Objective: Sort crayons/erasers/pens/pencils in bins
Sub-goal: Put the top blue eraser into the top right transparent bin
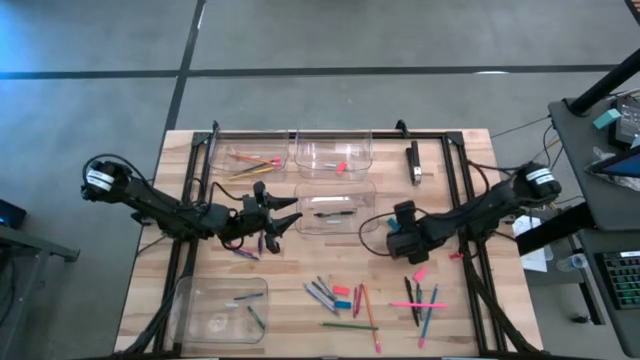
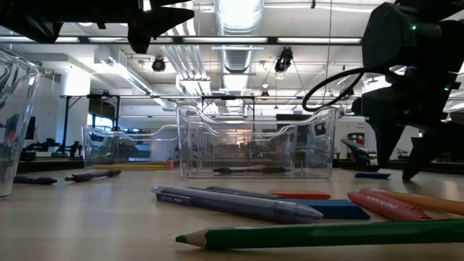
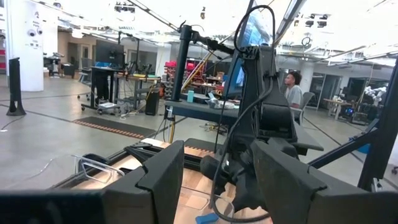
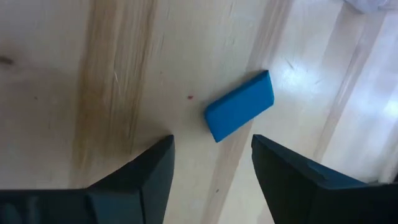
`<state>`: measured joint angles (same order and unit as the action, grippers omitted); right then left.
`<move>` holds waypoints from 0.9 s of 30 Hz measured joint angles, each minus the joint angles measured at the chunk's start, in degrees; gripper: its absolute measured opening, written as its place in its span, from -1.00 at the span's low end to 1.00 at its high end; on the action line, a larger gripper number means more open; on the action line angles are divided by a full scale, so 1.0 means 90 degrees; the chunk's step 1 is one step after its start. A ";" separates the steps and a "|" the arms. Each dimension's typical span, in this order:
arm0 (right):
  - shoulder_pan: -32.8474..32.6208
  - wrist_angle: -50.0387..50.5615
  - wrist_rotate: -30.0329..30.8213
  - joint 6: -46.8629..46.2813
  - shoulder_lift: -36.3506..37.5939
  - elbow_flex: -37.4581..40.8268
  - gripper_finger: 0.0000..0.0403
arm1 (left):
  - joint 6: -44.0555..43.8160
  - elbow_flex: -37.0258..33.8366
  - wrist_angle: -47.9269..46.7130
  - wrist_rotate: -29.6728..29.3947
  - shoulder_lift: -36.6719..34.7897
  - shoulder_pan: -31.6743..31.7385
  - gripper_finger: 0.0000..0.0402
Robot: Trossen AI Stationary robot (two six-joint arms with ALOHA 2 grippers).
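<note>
Right gripper [image 4: 211,165]: fingers apart, empty, poised directly over blue eraser [image 4: 240,114] lying flat on bare table [image 4: 74,74].
Left gripper [image 1: 283,218]: fingers apart, empty, raised beside middle bin [image 1: 336,207].
Loose pens and pencils: near edge, ahead of right gripper.

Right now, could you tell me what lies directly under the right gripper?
Under the open right gripper, a blue eraser lies flat on the bare wooden table, just ahead of the fingertips. Whatever sits beneath the fingers themselves is covered.
</note>
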<state>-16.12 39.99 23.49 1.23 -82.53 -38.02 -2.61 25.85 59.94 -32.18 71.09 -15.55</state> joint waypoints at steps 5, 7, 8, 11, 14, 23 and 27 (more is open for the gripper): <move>0.0001 0.0059 0.0105 0.0438 -0.0297 -0.0189 0.02 | 0.0000 0.0000 -0.0003 0.0000 0.0000 0.0000 -0.11; 0.0002 0.0056 0.0217 0.0553 -0.0337 -0.0232 0.02 | 0.0000 0.0000 -0.0004 0.0000 0.0000 0.0000 -0.11; 0.0002 0.0041 0.0264 0.0623 -0.0345 -0.0236 0.02 | 0.0000 0.0000 -0.0002 0.0000 0.0000 0.0000 -0.11; 0.0002 0.0000 0.0398 0.0696 -0.0344 -0.0238 0.00 | 0.0000 0.0000 -0.0004 0.0000 0.0000 0.0001 -0.11; 0.0006 -0.0021 0.0445 0.0707 -0.0344 -0.0238 -0.05 | 0.0000 0.0000 -0.0004 0.0000 0.0000 0.0000 -0.11; 0.0027 -0.0091 0.0507 0.0816 -0.0351 -0.0233 -0.23 | -0.0002 0.0000 -0.0004 0.0000 0.0000 0.0000 -0.11; 0.0029 -0.0147 0.0507 0.0874 -0.0356 -0.0228 -0.33 | -0.0002 0.0000 -0.0004 0.0000 0.0000 0.0000 -0.11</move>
<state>-15.86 38.67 28.05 9.09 -85.73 -40.07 -2.63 25.85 59.90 -32.18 71.09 -15.55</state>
